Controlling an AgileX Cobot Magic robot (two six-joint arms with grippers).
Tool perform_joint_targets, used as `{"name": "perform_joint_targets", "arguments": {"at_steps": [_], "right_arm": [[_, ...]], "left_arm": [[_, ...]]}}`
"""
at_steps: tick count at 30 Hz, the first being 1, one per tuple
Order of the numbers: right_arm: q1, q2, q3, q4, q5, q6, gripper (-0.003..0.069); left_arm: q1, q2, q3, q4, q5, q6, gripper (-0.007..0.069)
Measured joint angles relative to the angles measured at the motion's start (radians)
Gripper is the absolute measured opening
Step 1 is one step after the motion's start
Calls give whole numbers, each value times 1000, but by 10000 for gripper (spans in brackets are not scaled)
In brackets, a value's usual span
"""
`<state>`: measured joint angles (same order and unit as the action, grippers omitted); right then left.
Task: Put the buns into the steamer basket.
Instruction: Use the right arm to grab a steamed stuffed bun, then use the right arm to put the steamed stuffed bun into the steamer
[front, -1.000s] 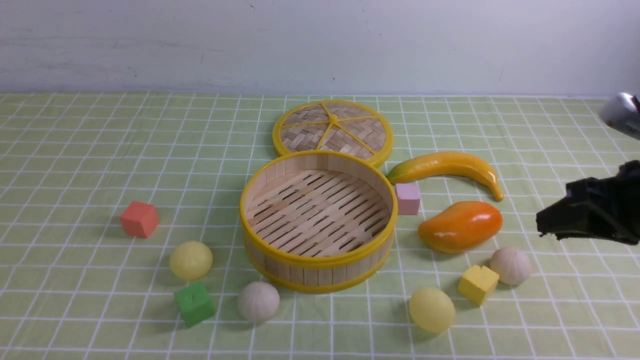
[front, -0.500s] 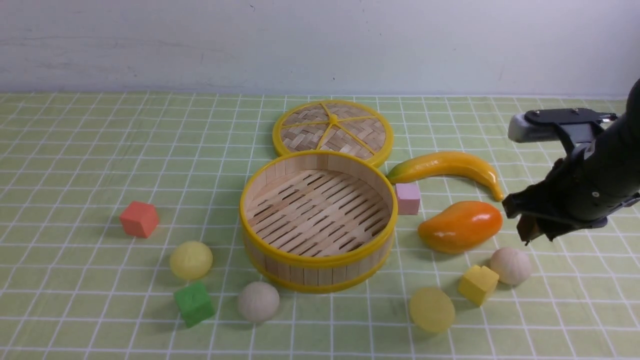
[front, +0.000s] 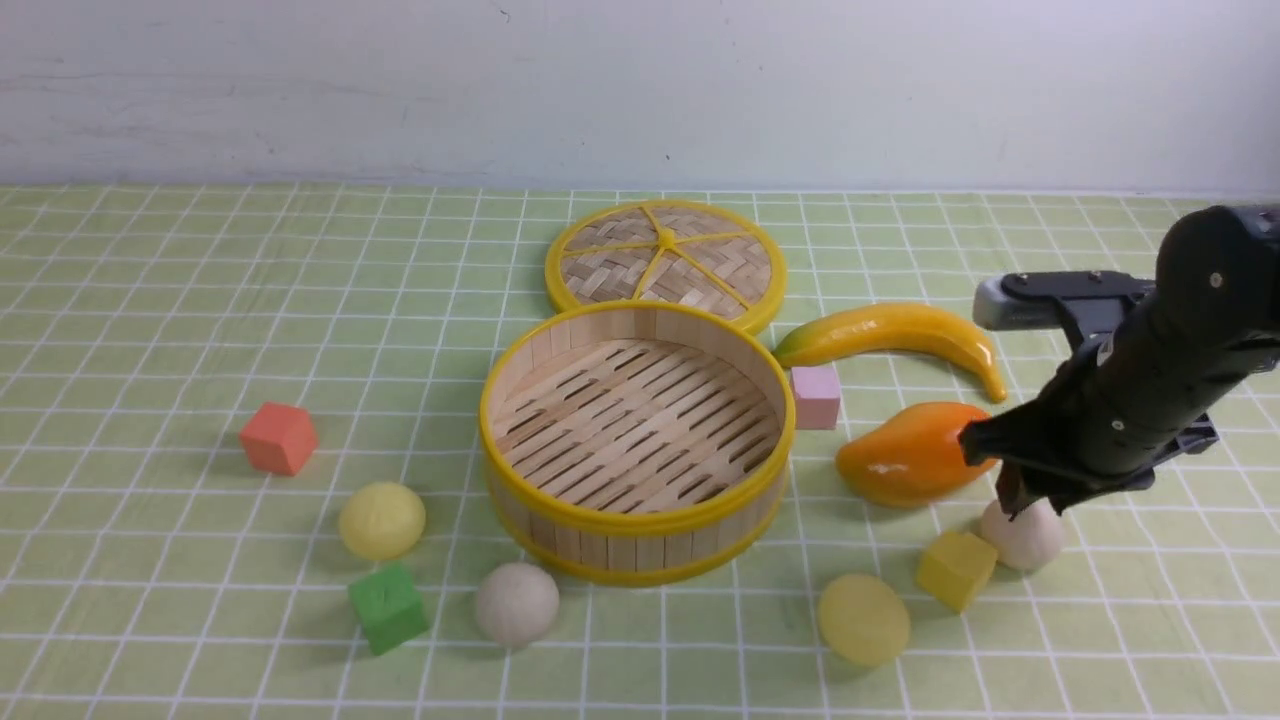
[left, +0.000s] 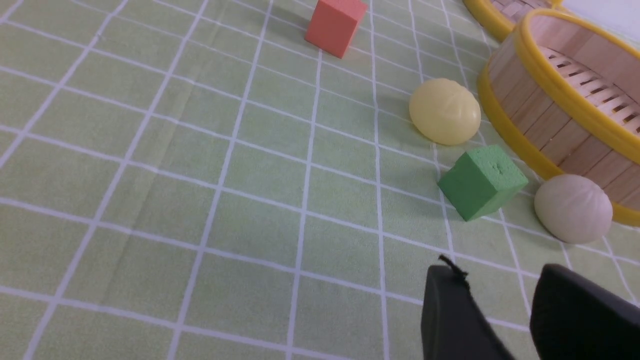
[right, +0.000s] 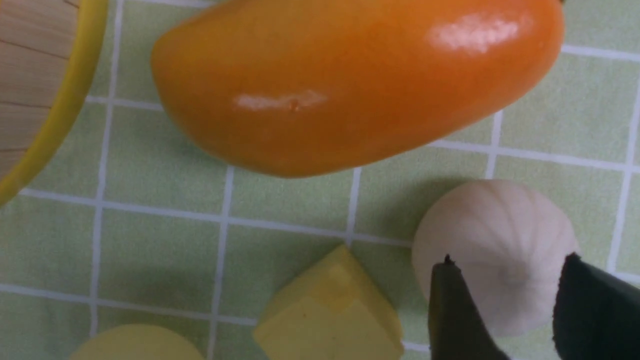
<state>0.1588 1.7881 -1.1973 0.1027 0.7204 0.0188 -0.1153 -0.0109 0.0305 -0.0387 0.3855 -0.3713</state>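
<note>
My right hand (right: 509, 260) stood low over the right off-white bun (front: 1030, 540), its fingers partly spread, one to each side of the crown. No grip was made and the bun sat on the surface (front: 150, 300). Whether the pads touched it I could not tell. My left hand (left: 497, 272) hung partly spread and empty over bare cloth, toward the near edge and left of centre.

The yellow cube (front: 955, 570) stood just beside that bun on its centre-facing side. The mango (front: 905, 455) lay close behind, toward the far edge. Clearance was tight on both counts.

The right yellow bun (front: 863, 619) lay closer to the near edge. The left off-white bun (front: 516, 603) sat near the steamer basket (front: 640, 520), by its near wall, with the green cube (front: 388, 607) beside it. The left yellow bun (front: 381, 520) lay a little beyond. The basket, at the centre of the surface, held nothing; all four buns were outside it.

Judgement: the buns looked light and round, and probably somewhat yielding. A pinch above the widest part would likely squeeze one out, and a nudge would roll it. I would take hold across the middle, pads level and low, clear of the cube.
</note>
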Motion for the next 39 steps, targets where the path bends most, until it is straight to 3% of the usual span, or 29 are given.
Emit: {"name": "perform_joint_targets", "arguments": {"at_steps": [7,11,12,13,15,31,39], "right_arm": [[0,29,0,-15,-2,0,228],[0,36,-1,-24,-2,0,90],[0,36,-1,-26,-2,0,84],[0,36,-1,-32,-2,0,27],[0,36,-1,-39,-2,0,-2],[0,-97,-16,-48,22,-3,-10],[24,-151,-137,169,77,-197,-10]], "left_arm": [[0,0,0,0,0,0,238],[0,0,0,0,0,0,238],[0,0,0,0,0,0,238],[0,0,0,0,0,0,238],[0,0,0,0,0,0,238],[0,0,0,0,0,0,238],[0,0,0,0,0,0,238]]}}
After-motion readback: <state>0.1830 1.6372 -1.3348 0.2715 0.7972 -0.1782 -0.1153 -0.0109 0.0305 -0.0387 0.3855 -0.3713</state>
